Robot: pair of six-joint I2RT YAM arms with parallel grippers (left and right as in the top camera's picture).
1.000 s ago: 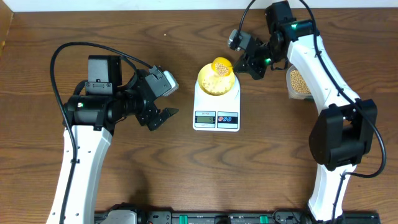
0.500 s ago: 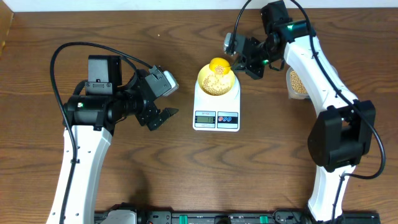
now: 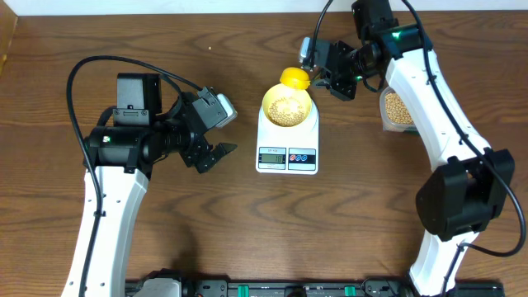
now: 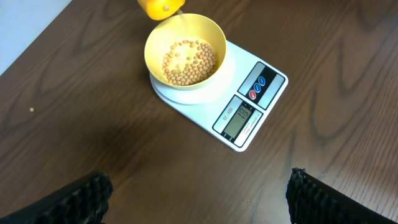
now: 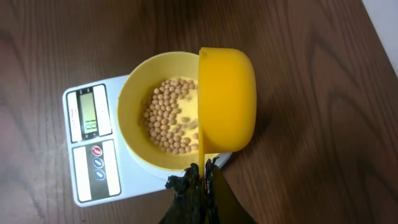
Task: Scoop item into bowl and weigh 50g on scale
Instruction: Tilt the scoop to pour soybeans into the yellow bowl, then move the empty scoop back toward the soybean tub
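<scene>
Pouring stage: the scoop (image 3: 294, 78) is held tipped on its side at the far rim of the bowl (image 3: 266, 106), with its open mouth turned toward the bowl. The pour is judged to be at or near its end.
Right gripper (image 3: 320, 76): it is pinched tight on the scoop's thin handle, as the right wrist view shows.
Scoop axis: the handle runs from the cup toward the right edge of the table (image 3: 247, 231), into the gripper. The cup is the end nearest the bowl.
Scoop contents: the inside is not shown, so whether anything is left in it cannot be told.
Beans (image 3: 288, 110): a shallow layer is spread over the bottom of the bowl, and more are kept in the tub (image 3: 383, 107).
Bowl and scale (image 3: 309, 140): the bowl is seated on the scale's platform. The scale stands mid-table toward the far edge, with its display (image 3: 271, 157) facing the near edge. The digits cannot be read.
Key relation: the tub lies right of the scale, toward the right edge and on the right gripper's side. A return for more beans is judged a short swing that way.
Left gripper (image 3: 216, 155): the jaws are spread wide and nothing is held. It is parked left of the scale, well apart from it.
Room: bare wood is seen left of the scale and on its near side. A knock of the scoop against the bowl's rim is judged the main risk.
</scene>
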